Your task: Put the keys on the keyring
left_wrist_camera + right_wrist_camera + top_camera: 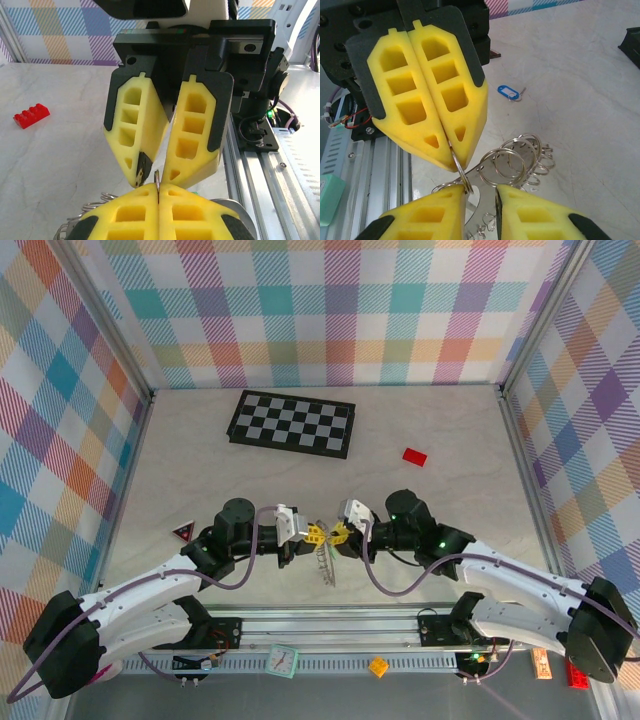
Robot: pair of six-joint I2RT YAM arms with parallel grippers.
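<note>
Over marbled table, pinching keyring steady with left jaws; best closing part-spread right jaws on keyring loop.

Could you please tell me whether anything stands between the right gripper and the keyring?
Nothing visible does. The left gripper, jaws shut, pinches one loop of the keyring, and that loop appears to touch one fingertip of the right gripper, whose jaws stand apart.
</note>
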